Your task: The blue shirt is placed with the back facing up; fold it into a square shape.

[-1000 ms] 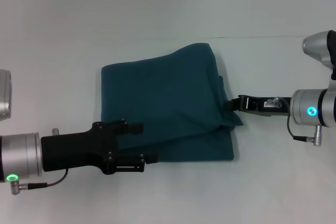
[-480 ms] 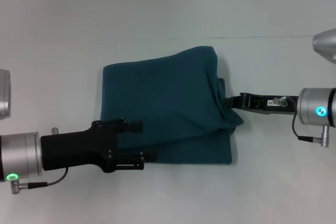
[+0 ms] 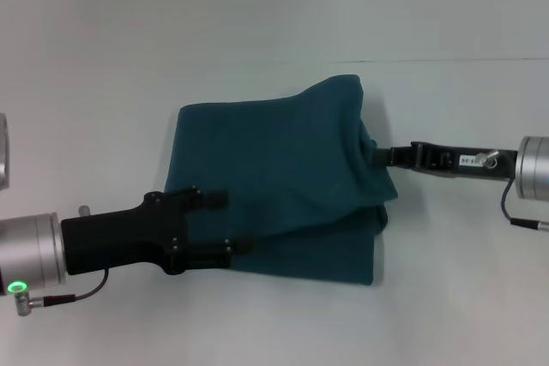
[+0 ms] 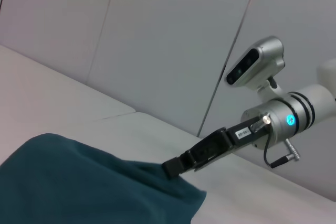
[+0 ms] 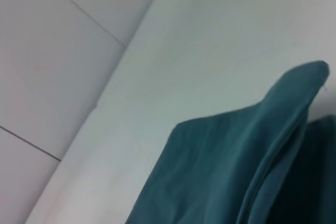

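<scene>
Left gripper (image 3: 225,225): arm low and level, fingers parted over the blue shirt (image 3: 283,177).
Right gripper (image 3: 382,157): arm outstretched, pinching the shirt's right edge.

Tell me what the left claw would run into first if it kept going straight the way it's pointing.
The blue shirt. The left claw points toward the robot's right and already overlaps the shirt's near left edge in the head view, so it would press further into the folded cloth, though its height above the fabric is unclear.
</scene>
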Available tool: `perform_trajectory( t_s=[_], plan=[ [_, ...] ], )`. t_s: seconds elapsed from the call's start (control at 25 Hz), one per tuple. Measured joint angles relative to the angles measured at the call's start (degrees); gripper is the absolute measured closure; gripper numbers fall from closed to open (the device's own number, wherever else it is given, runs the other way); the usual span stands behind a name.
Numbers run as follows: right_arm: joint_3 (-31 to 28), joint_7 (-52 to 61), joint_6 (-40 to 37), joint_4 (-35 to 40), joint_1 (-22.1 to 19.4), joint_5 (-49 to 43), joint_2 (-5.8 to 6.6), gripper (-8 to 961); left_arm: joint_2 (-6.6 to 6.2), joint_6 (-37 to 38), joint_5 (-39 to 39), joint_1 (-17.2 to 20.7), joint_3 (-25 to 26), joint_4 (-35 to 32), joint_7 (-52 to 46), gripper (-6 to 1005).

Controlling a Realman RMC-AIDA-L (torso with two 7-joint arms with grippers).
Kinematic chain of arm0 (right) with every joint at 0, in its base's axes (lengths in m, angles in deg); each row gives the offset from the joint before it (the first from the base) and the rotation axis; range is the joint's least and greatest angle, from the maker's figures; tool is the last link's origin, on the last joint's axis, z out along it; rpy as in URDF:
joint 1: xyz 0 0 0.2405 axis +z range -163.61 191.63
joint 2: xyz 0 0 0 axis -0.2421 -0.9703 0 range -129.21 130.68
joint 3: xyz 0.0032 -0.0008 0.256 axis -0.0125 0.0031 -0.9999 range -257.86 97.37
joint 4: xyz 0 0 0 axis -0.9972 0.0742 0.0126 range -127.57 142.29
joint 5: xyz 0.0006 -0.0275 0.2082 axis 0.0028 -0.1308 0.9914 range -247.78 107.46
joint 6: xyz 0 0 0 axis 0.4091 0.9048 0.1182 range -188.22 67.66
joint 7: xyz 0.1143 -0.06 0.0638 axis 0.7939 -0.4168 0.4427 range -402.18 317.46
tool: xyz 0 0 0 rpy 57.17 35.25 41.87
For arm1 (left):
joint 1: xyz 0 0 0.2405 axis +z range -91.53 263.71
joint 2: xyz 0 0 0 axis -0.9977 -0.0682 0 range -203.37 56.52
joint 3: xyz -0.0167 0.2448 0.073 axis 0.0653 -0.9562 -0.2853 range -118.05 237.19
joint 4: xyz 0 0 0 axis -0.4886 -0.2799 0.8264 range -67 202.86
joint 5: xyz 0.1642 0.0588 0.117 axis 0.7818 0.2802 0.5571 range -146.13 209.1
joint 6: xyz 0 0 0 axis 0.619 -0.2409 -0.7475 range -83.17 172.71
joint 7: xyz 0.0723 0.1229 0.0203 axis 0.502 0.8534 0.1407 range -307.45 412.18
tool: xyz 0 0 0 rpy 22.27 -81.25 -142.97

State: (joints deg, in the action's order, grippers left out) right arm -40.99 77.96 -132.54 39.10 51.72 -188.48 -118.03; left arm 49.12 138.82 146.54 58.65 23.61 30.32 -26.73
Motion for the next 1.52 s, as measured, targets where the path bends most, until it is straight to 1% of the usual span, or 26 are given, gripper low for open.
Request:
perform_trajectory(
  t_s=[0.12,0.36,0.72,1.04,1.2,1.52],
  plan=[
    [0.02,0.19,-0.56,0.89,0.17,0.02,0.13,945,0.17,-0.04,-0.05,0.02,0.06,0.07,-0.09,90],
    [0.28,0.1,-4.36,3.69,0.67,0.5,0.31,939,0.44,-0.05,-0.1,-0.16,1.49,0.22,-0.31,91],
    [0.6,1.63,-6.29,7.02,2.09,0.56,0.75,931,0.17,0.08,-0.14,-0.24,2.69,0.3,-1.57,91],
    [0.57,2.27,-8.77,9.0,3.49,0.56,0.81,923,0.08,0.0,-1.01,-0.24,2.82,0.5,-2.03,91],
    [0.31,2.31,-9.97,9.2,3.1,0.55,0.55,920,0.06,-0.01,-1.43,-0.25,2.83,0.54,-2.13,91],
    [0.18,1.68,-11.29,9.15,0.81,0.7,0.1,912,0.19,0.38,-1.46,-0.25,2.82,0.54,-2.3,91]
  ],
)
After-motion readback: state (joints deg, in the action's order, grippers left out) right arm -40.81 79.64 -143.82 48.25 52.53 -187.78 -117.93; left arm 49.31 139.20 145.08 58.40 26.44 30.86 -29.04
